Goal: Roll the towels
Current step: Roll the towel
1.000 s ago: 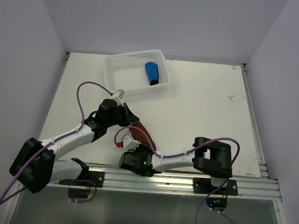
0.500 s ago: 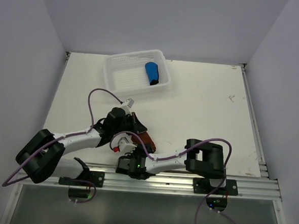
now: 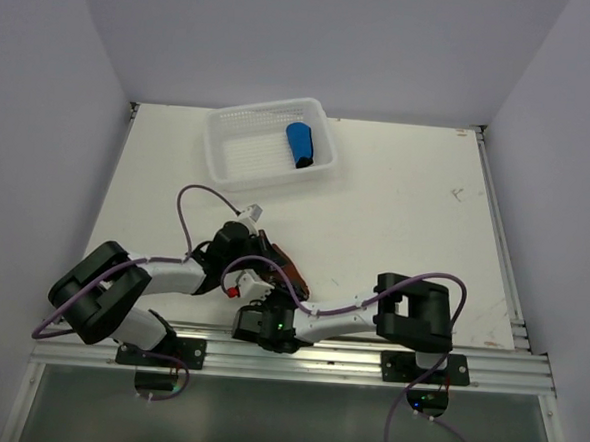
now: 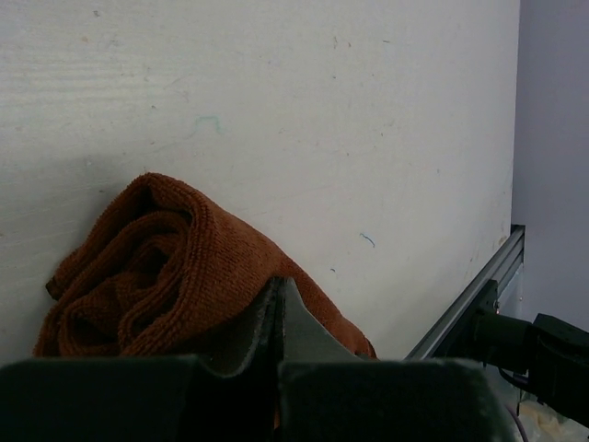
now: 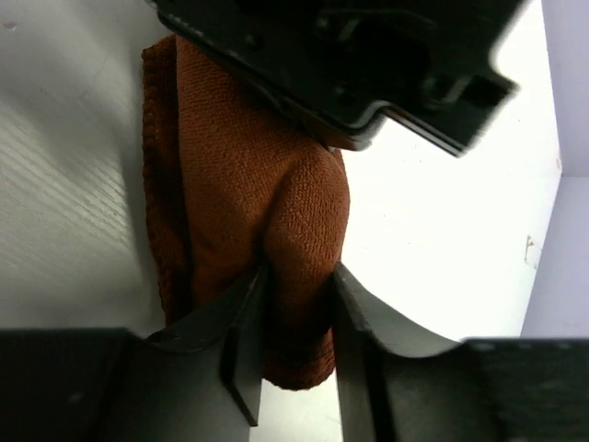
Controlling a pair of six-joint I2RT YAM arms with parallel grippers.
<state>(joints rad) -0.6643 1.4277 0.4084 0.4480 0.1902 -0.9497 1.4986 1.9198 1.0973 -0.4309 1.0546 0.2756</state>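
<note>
Here the rust-brown terry cloth towel [image 5: 248,184] lies loosely coiled, low and centre in the top view. The right gripper [image 5: 294,308] is opening around a fold of it. The left gripper [image 4: 279,318] is closed tip to tip against the coil. One should probably pin while the other turns slowly, keeping edges aligned. The bright blue rolled towel [image 3: 300,144] sits in the white plastic mesh basket [image 3: 241,160], upper centre.

Robotics lab test cell. Evidence: bare white tabletop [image 3: 405,218], plain partition walls [image 3: 316,42] on three sides, twin robot arms [image 3: 344,312] bolted to aluminium rail [image 3: 487,365] at near edge.
</note>
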